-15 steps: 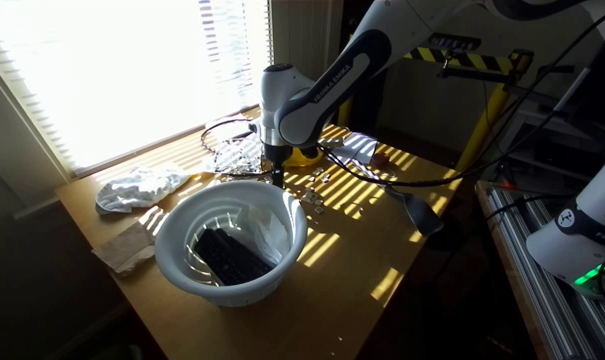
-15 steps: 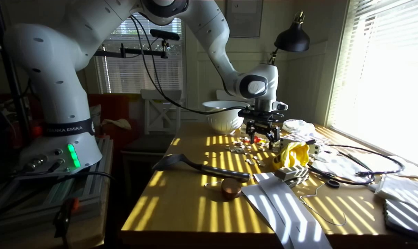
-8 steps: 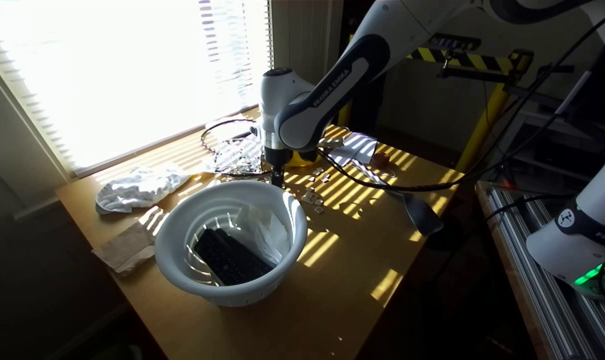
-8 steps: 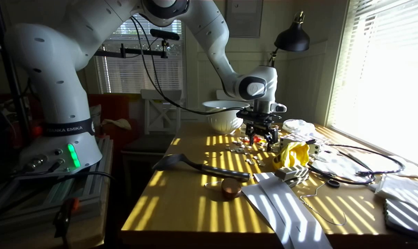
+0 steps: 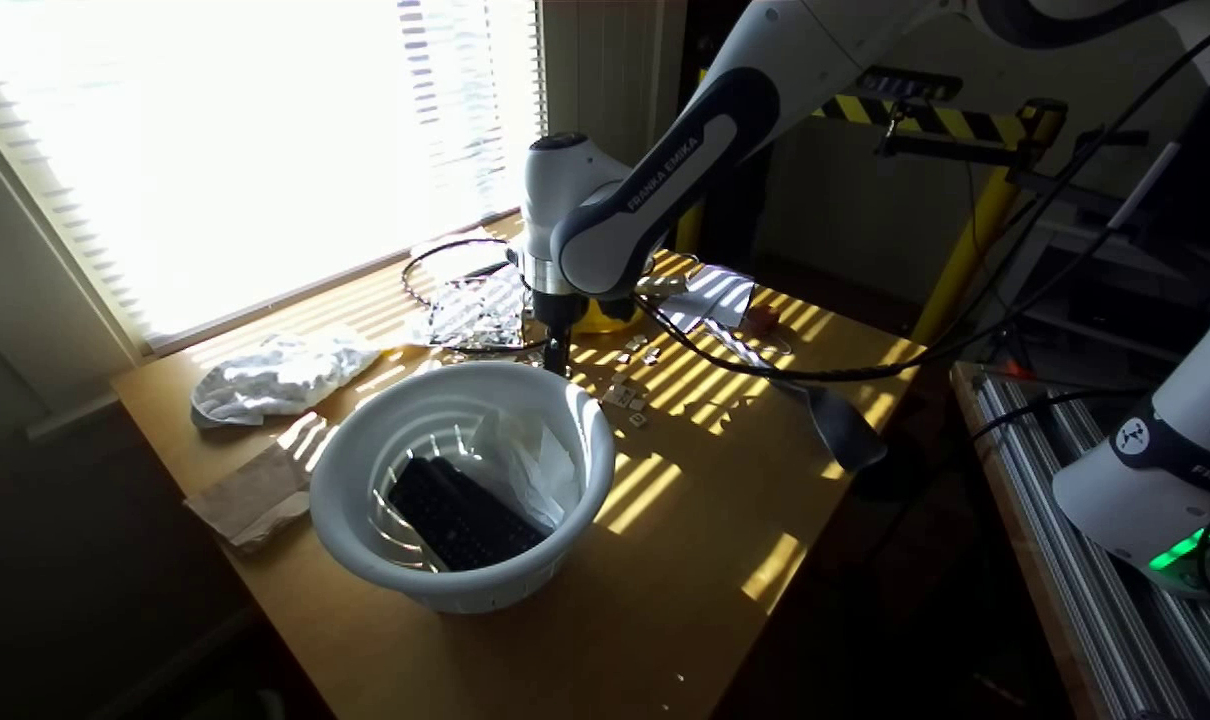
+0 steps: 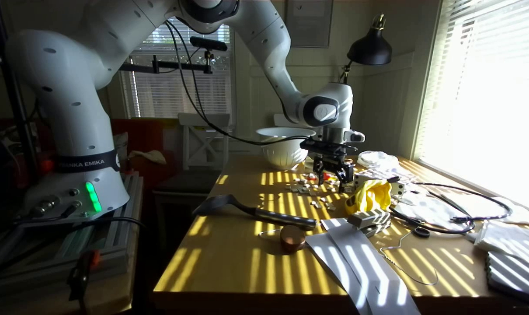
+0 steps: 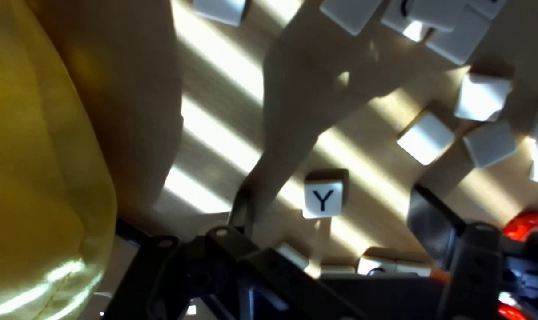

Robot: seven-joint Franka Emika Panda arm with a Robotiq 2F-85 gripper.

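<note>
Points straight down, low over the table (image 5: 685, 590). Has the gripper (image 6: 331, 186) open, with fingers (image 7: 433, 226) well apart in the wrist view. Frames between them there, apart from both and lying face up on the table, a small white letter tile (image 7: 323, 199). Looks nearly square, with softly rounded corners and a smooth pale face. Bears a bold black capital Y, upright in that view, crisp enough to read at a glance. Casts a dark shadow past its upper and right edges, between bright slanting stripes of sunlight.

Lies among more white tiles (image 7: 424, 138), some overlapping near the upper right of that view. Sits well apart from a glossy red item (image 7: 531, 224), partly hidden behind a finger at the right, and from a large shiny yellow object (image 7: 42, 169) filling the left edge.

Includes, farther out, a white bowl (image 5: 495, 597), visible in both exterior views, with a black keyboard-like item (image 5: 465, 520) and crumpled white material (image 5: 535, 465) inside. Takes in too, in an exterior view, a spatula (image 6: 264, 214) with a dark blade, a round copper-coloured item (image 6: 292, 239), paper strips (image 6: 365, 262) and, farther back, a black lamp (image 6: 370, 49).
</note>
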